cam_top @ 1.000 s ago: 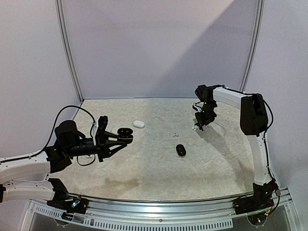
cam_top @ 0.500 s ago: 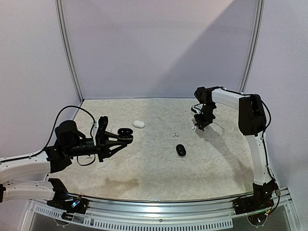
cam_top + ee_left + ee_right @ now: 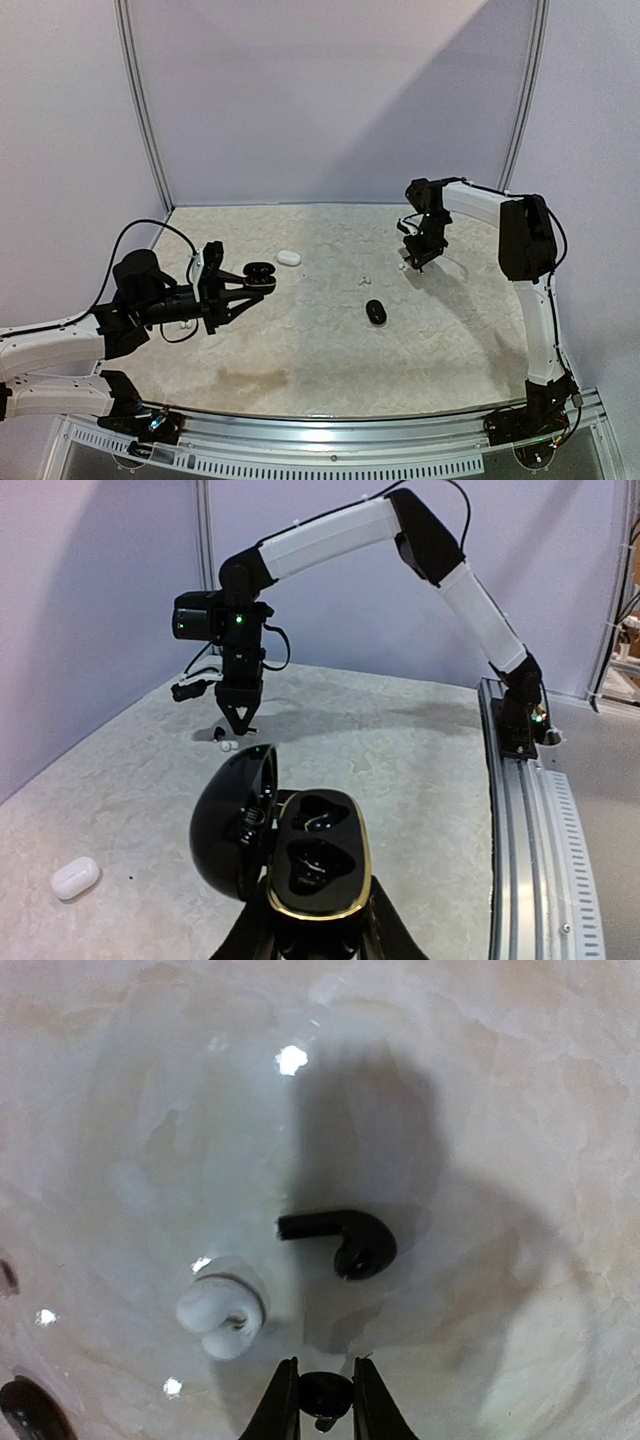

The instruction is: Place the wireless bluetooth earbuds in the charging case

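My left gripper (image 3: pixel 247 284) is shut on a black charging case (image 3: pixel 315 855) with a gold rim, held above the table. Its lid (image 3: pixel 232 820) is open to the left and both sockets are empty. My right gripper (image 3: pixel 325 1400) hangs just over the table at the far right (image 3: pixel 413 262), shut on a small black earbud (image 3: pixel 325 1393). On the table just beyond its tips lie another black earbud (image 3: pixel 350 1240) and a white earbud (image 3: pixel 222 1308). A further white earbud (image 3: pixel 365 280) lies nearer the middle.
A closed black case (image 3: pixel 375 311) lies mid-table and a closed white case (image 3: pixel 289 258) sits behind my left gripper, also showing in the left wrist view (image 3: pixel 75 877). A metal rail (image 3: pixel 530 810) runs along the table's near edge.
My right gripper's jaws have closed onto the black earbud and the gripper has shifted slightly. The left arm holds the open case almost still.
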### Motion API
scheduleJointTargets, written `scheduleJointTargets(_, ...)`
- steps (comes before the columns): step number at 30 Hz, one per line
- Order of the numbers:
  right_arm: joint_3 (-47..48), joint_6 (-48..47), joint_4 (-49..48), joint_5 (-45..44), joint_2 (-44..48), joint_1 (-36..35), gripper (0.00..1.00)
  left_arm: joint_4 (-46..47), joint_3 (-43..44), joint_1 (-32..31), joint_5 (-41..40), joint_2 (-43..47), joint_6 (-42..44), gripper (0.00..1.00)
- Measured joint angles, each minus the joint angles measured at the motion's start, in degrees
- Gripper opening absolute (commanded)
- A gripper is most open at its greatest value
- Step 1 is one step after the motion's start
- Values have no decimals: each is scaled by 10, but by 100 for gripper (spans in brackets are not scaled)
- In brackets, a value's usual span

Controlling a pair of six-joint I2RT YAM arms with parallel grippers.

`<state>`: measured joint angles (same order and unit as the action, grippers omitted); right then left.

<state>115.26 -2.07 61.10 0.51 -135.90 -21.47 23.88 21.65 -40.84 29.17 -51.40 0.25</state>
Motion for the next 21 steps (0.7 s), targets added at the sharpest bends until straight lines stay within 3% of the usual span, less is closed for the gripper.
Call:
scheduleJointTargets(7, -105, 2, -98, 49, 195, -38, 0, 52, 0, 0, -12, -1, 97, 0)
scheduleJointTargets(14, -209, -13, -324, 92, 422, -192, 0, 99, 2, -5, 8, -19, 200, 0)
scheduleJointTargets(21, -292, -49, -470, 119, 479, -298, 0, 125, 9, -26, 19, -30, 257, 0)
